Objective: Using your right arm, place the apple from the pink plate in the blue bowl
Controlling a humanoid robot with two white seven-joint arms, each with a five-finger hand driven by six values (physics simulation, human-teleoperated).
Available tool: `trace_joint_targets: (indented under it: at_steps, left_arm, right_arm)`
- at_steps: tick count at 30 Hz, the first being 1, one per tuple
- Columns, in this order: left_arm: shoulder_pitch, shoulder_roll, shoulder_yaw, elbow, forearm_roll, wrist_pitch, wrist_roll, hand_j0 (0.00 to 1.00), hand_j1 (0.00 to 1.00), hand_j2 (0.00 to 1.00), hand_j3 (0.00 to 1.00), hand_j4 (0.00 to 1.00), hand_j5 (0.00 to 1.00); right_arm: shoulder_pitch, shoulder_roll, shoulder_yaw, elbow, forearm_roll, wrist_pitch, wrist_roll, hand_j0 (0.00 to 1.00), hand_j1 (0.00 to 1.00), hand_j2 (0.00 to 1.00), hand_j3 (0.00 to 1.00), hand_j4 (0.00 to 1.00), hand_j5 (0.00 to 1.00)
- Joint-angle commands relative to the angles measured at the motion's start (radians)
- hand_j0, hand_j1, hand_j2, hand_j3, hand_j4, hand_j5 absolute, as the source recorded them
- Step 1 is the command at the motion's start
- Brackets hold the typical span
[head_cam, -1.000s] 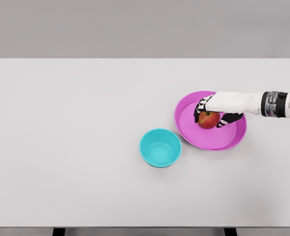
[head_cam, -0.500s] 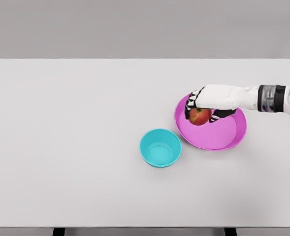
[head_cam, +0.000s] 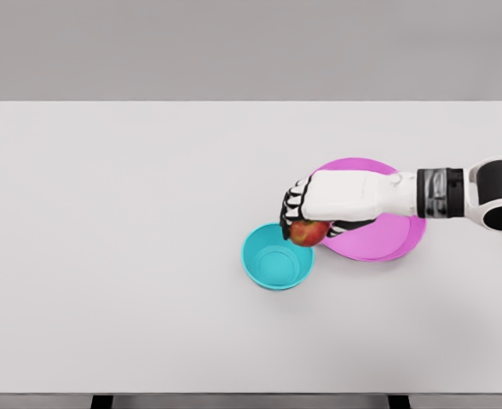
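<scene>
Right hand (head_cam: 327,200) reaches in from the right edge, its fingers curled around the one apple (head_cam: 308,232), which shows red beneath the palm. That apple sits over the far right rim of the single blue bowl (head_cam: 277,256), apparently lifted clear of it, though the height is hard to judge from above. One pink plate (head_cam: 385,237) lies just behind the hand on the white table (head_cam: 131,256).
</scene>
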Motion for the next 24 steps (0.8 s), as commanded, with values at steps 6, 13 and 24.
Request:
trace_joint_targets:
  at_steps: [6,13,24]
  left_arm:
    - [0.000,0.000,-0.001,0.001,0.000,0.000,0.000,1.00,1.00,1.00,1.00,1.00,1.00]
    - [0.000,0.000,0.000,0.001,0.000,0.000,0.000,1.00,1.00,1.00,1.00,1.00,1.00]
    - [0.000,0.000,0.000,-0.001,0.000,0.000,0.000,1.00,1.00,1.00,1.00,1.00,1.00]
  right_arm:
    - [-0.014,0.040,0.044,-0.009,-0.003,0.003,-0.001,0.57,0.57,0.57,0.57,0.57,0.57]
    - [-0.043,0.052,0.117,0.008,-0.002,0.003,-0.001,0.57,0.57,0.57,0.57,0.57,0.57]
    - [-0.055,0.061,0.133,0.023,-0.002,0.003,-0.001,1.00,1.00,1.00,1.00,1.00,1.00]
